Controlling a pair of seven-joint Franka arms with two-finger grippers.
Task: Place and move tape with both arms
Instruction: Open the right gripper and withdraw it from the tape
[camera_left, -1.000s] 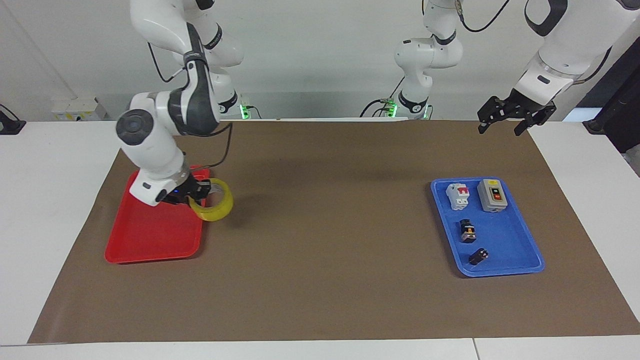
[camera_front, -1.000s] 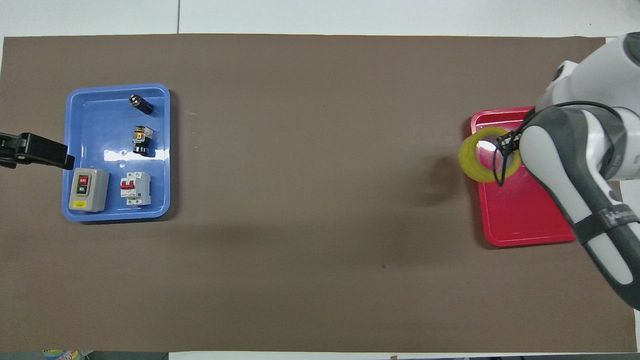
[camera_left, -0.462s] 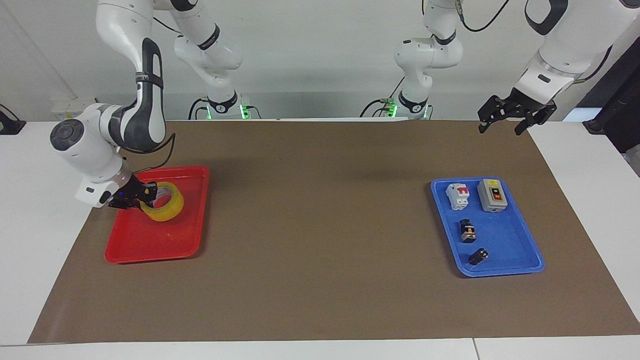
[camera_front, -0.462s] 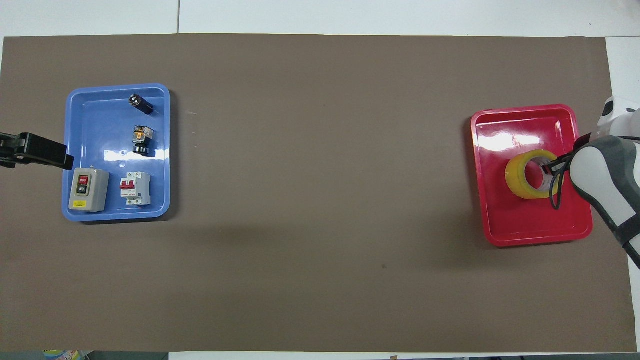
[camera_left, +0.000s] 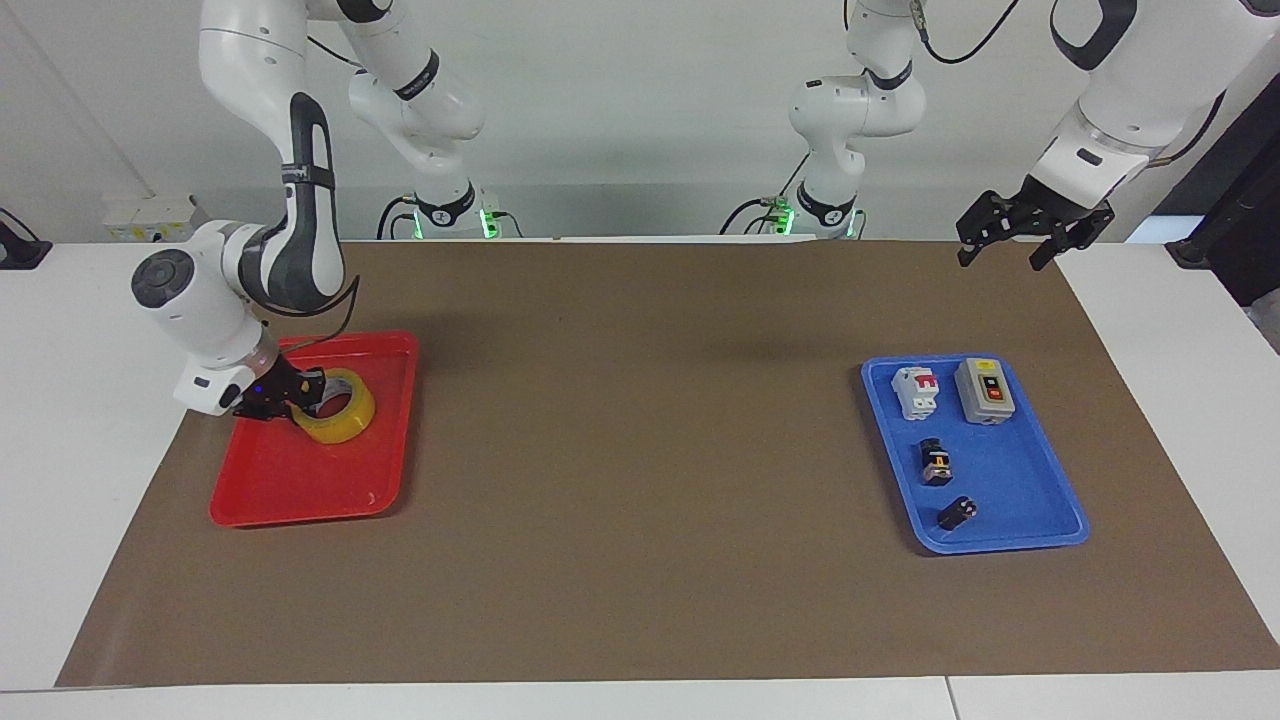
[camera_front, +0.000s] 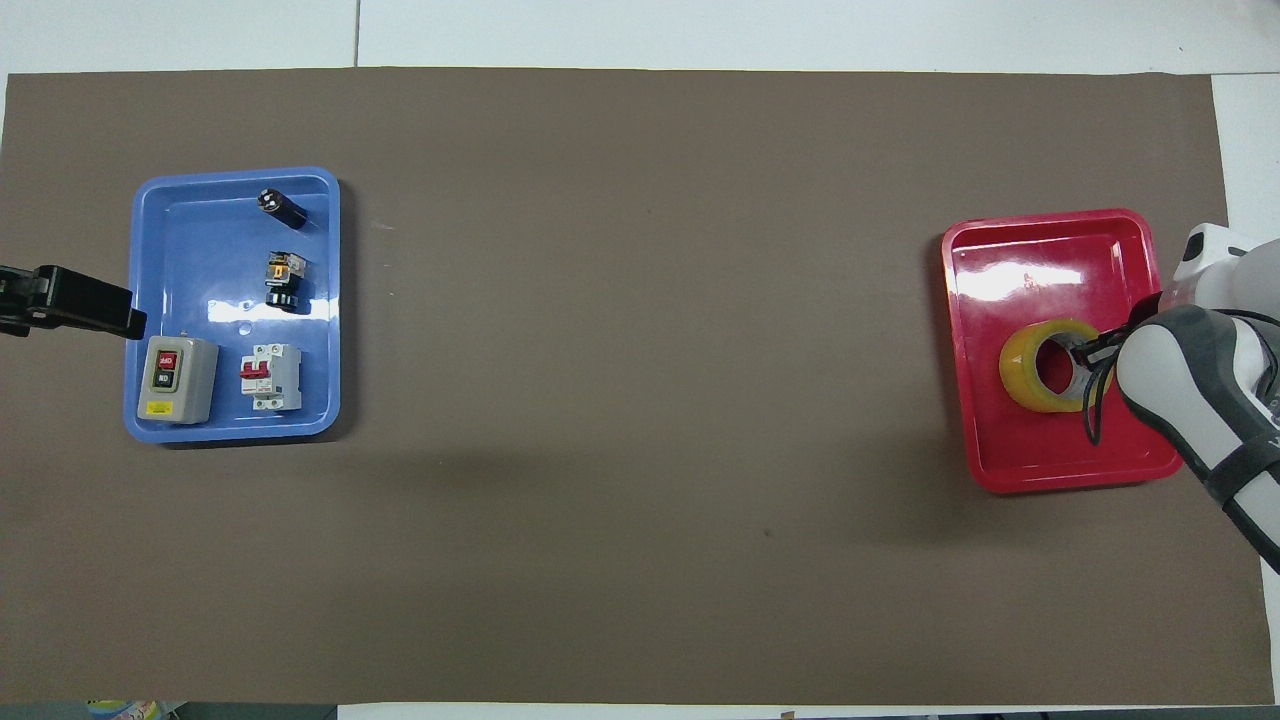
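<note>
Right jaws (camera_left: 297, 398) pinch the tape (camera_left: 336, 406) in the red tray (camera_left: 300, 480) on brown mat (camera_left: 640, 450); left jaws (camera_left: 1010, 238) spread.

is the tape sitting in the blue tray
No, the tape is in the red tray, at the right gripper; the blue tray holds only small electrical parts.
</note>
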